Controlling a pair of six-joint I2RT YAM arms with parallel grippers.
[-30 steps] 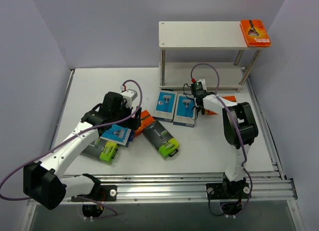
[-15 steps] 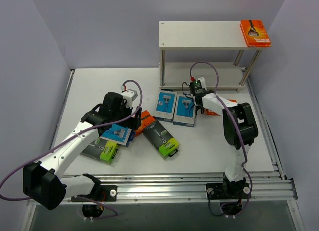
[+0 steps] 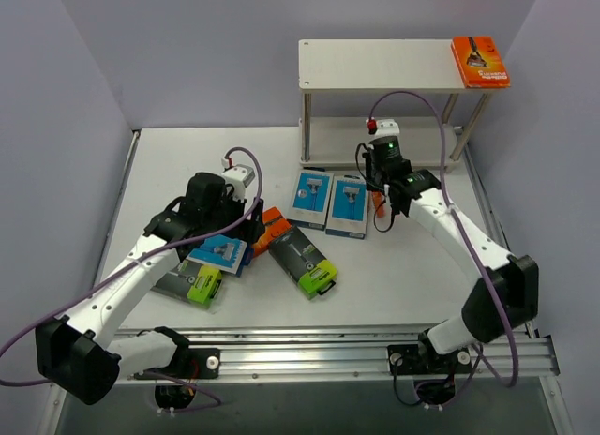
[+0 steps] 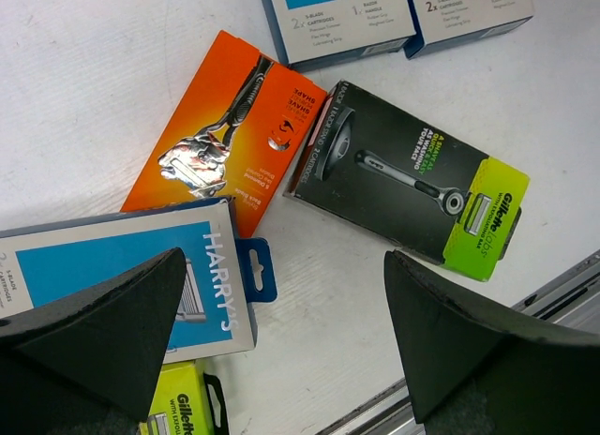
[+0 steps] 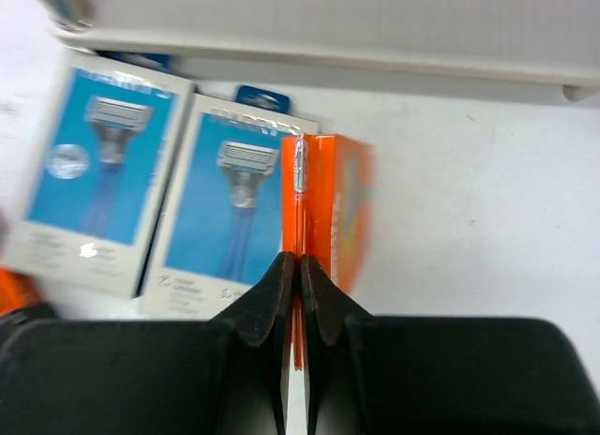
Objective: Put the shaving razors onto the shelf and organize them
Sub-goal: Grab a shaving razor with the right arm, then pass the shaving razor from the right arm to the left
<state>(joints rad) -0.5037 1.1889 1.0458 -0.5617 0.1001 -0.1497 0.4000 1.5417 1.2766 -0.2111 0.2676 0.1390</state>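
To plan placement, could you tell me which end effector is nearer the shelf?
Right. The right end effector sits just before the lower board of the shelf; the left end effector hangs over packs farther left.

Lighting bright, even; shadows faint. Top and left wrist views sharp. Right wrist view blurred, the shelf [image 5: 375, 27] included.

We saw an off-white shelf [image 3: 375, 65] carrying an orange pack [image 3: 480, 62]; before the shelf were light-blue packs [image 3: 310, 196], a second orange pack [image 5: 339, 196], and a black pack [image 3: 305, 259] with a lime-green end.
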